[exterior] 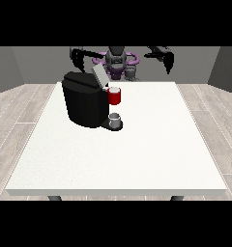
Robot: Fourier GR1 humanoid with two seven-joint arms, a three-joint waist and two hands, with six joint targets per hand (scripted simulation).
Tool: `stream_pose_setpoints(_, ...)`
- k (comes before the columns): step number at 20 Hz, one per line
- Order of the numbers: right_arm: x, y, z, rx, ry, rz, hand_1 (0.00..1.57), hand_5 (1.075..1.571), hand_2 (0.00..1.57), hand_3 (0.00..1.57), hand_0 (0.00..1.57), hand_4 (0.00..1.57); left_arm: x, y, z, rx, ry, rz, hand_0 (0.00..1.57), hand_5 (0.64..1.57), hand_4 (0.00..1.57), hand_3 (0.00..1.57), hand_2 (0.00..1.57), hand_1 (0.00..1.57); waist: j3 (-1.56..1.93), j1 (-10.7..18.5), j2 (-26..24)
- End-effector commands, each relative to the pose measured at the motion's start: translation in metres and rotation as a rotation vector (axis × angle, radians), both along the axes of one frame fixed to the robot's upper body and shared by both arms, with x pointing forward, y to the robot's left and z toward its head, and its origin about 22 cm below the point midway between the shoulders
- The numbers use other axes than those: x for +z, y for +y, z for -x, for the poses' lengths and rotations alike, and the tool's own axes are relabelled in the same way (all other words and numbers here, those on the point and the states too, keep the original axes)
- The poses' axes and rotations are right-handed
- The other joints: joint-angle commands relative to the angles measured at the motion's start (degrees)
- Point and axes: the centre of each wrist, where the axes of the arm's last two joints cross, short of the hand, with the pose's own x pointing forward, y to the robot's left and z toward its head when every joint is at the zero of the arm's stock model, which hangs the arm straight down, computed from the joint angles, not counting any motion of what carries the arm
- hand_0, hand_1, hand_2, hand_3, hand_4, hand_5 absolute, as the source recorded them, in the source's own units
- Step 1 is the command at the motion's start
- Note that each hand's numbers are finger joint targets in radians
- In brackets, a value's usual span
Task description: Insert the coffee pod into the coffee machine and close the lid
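**Pod in place, lid standing open**

Black and bulky, the coffee machine [84, 103] is sitting on the left part of the white table [137, 154], its lid [98, 75] tilting up and open. A red thing at the machine [115, 96] is showing at its right side, and just below it a small grey cup is resting on the machine's base. Judging from this, the pod is in and only closing is waiting to be done.

The hand at the view's left [79, 59] is hanging raised behind the machine, fingers drooping, holding nothing. The hand at the view's right [168, 61] is hovering far right, well apart from everything, fingers likewise relaxed.
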Motion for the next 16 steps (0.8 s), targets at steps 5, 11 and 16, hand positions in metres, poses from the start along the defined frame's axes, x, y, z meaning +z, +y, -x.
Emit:
stream_pose_setpoints(5,0.006,0.008,-0.025,0.036,-0.034,0.004,0.00,1.571,0.00,0.00,0.00,0.00,0.023,0.002,0.006,0.043,-0.037,-0.014,0.00,1.571,0.00,0.00,0.00,0.00,0.00,-1.82,5.52)
stream_pose_setpoints(11,0.028,0.038,-0.033,0.107,-0.024,0.052,0.00,1.571,0.00,0.00,0.00,0.00,0.008,0.035,0.025,0.086,-0.062,-0.028,0.00,1.571,0.00,0.00,0.00,0.00,-0.02,-3.76,4.51)
stream_pose_setpoints(16,0.015,0.043,-0.036,0.103,-0.008,0.073,0.00,1.571,0.00,0.00,0.00,0.00,0.008,0.025,0.032,0.102,-0.036,-0.014,0.00,1.571,0.00,0.00,0.00,0.00,-0.02,-3.62,4.64)
